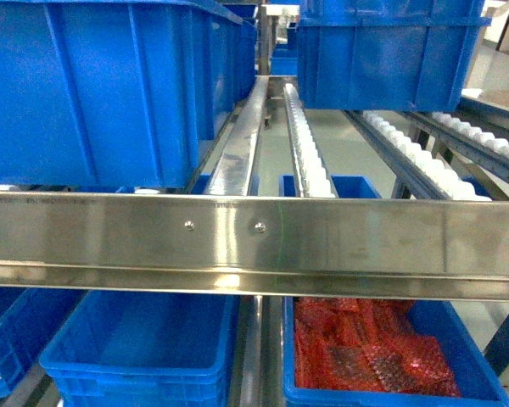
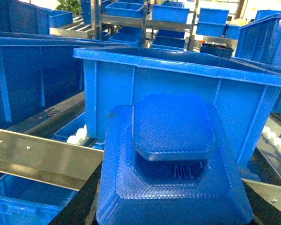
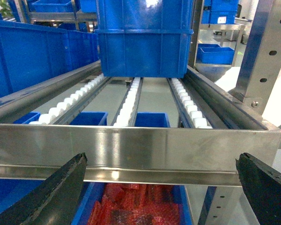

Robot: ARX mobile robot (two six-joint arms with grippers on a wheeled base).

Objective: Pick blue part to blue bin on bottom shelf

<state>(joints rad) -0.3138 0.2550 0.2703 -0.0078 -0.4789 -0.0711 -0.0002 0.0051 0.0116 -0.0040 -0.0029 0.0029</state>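
The left gripper [image 2: 174,187] carries the blue part [image 2: 173,154], an octagonal textured piece that fills its wrist view; the fingers are hidden under it, but the jaws stand partly open, stopped on the part. The part sits before a steel rail [image 2: 37,157] and a blue bin [image 2: 178,89] on rollers. The right gripper [image 3: 164,187] is spread wide, its black fingers [image 3: 47,197] at the lower corners, facing the rack's front rail [image 3: 131,145]. Below the rail [image 1: 254,242] in the head view sit an empty bin [image 1: 136,356] and a bin of red parts [image 1: 365,348].
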